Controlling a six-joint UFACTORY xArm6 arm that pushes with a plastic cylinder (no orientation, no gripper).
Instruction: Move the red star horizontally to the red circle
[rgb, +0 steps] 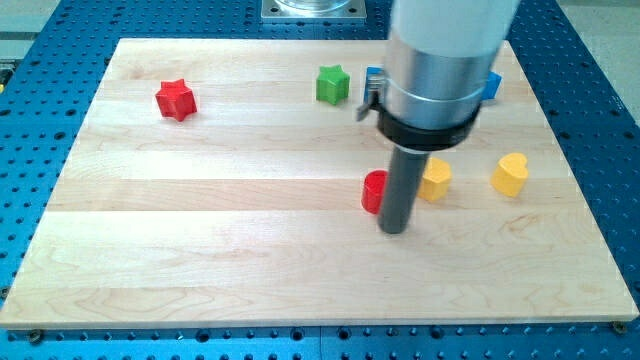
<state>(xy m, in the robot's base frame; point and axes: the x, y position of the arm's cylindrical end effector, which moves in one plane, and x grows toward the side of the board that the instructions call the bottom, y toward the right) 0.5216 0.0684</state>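
My tip (394, 229) rests on the pale wooden bench (200, 260), at the red circle block's (373, 191) near side, slightly to the right. There are no jaws. The red star block (175, 99) lies well up-left of that circle.

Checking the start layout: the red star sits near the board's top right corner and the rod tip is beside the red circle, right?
Not quite. The red star sits near the top left corner, as the camera view shows. My tip is indeed beside the red circle.

Red star (175, 99), green star (332, 84), yellow heart (510, 174).
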